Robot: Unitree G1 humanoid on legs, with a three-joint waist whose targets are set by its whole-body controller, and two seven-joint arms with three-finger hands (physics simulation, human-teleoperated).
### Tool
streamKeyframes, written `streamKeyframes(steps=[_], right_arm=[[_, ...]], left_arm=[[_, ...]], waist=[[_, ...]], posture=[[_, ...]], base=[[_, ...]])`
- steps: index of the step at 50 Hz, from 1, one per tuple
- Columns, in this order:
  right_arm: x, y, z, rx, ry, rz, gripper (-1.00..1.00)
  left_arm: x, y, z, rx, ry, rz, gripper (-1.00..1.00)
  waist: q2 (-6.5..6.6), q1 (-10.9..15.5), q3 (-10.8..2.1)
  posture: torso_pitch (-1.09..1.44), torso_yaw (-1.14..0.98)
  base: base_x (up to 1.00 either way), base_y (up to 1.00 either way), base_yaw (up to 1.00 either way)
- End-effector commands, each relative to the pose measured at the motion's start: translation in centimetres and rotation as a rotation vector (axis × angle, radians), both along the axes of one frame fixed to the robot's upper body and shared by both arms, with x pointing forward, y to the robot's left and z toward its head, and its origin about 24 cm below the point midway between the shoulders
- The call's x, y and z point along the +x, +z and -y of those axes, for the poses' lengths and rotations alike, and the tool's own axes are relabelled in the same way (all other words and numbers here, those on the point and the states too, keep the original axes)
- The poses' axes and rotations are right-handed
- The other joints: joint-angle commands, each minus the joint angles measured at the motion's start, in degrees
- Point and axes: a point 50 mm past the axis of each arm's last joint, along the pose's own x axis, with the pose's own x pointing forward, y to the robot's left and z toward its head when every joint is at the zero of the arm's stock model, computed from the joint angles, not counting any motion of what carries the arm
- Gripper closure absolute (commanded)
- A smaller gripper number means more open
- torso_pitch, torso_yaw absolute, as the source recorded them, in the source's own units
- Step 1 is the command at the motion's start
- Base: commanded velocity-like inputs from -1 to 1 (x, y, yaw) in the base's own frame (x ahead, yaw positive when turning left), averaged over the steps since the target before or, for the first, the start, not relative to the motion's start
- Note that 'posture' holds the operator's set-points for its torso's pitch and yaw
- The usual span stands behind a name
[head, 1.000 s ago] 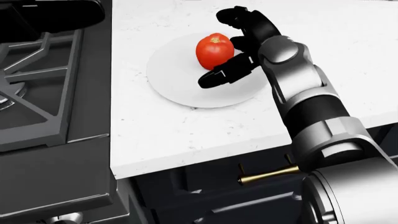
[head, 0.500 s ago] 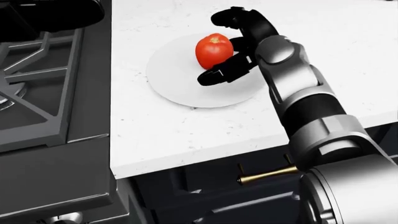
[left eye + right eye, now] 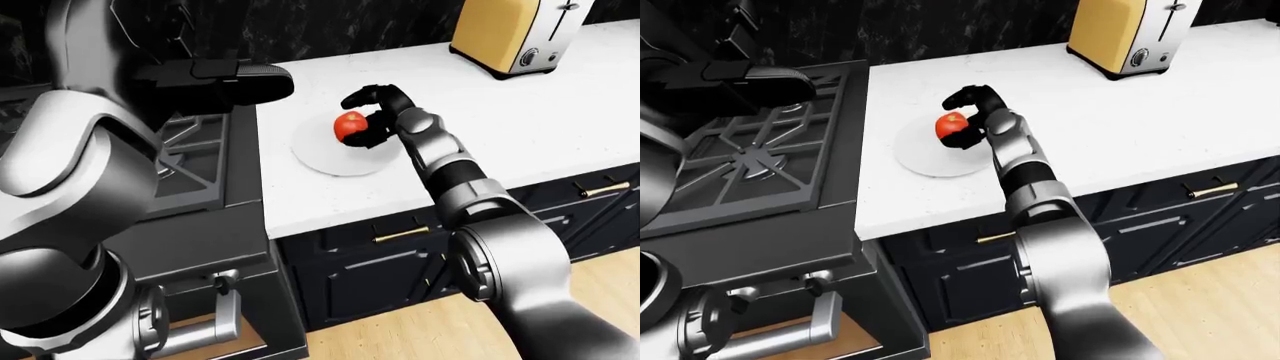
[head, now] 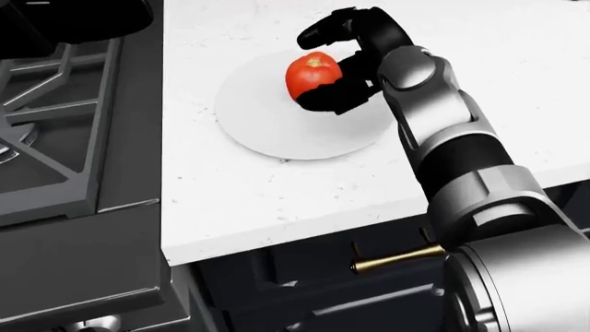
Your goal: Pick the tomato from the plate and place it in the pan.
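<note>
Table (image 4: 304, 200): white speckled top filling the middle and right of the head view, above dark cabinet fronts with brass handles.
Stove (image 3: 750, 161): black, with cast grates, at the left of the right-eye view, touching the table's left edge.
Toaster (image 3: 512, 34): yellow and chrome, upper right of the left-eye view, well apart from the plate.
Pan (image 3: 225, 79): not in view; its inside cannot be seen.
Plate (image 4: 268, 128): 1 round white plate on the table, upper centre of the head view, near the stove edge.
Right hand (image 4: 327, 66): black fingers curled round the tomato, 1 finger arching over its top and the others pressed under and behind it.
Tomato (image 4: 309, 75): red, stem scar up, over the plate's upper part, gripped; whether it touches the plate cannot be told.
Left hand: black, partly in view over the stove, upper left of the left-eye view; its state cannot be told.
</note>
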Motion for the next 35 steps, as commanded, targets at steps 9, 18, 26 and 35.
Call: streamKeyframes(steps=[9, 18, 26, 35], right_arm=[[0.2, 3.1, -0.4, 0.007, 0.017, 0.115, 0.07], [0.2, 4.2, -0.3, 0.003, -0.002, 0.160, 0.54], [0.2, 5.3, -0.4, 0.000, -0.010, 0.197, 0.66], [0.1, 7.9, -0.3, -0.008, -0.014, 0.255, 1.00]], left_arm=[[-0.5, 0.9, -0.1, -0.019, 0.003, 0.062, -1.00], [-0.6, 1.0, 0.0, -0.018, 0.000, 0.064, -1.00], [-0.6, 1.0, 0.0, -0.017, -0.002, 0.065, -1.00], [-0.7, 1.0, 0.0, -0.019, -0.002, 0.068, -1.00]], waist=[[0.04, 0.0, -1.70], [0.02, 0.0, -1.64], [0.06, 0.0, -1.50], [0.04, 0.0, -1.36]], posture=[[0.00, 0.00], [0.00, 0.00], [0.00, 0.00], [0.00, 0.00]], base=[[0.00, 0.00, 0.00], [0.00, 0.00, 0.00], [0.00, 0.00, 0.00], [0.00, 0.00, 0.00]])
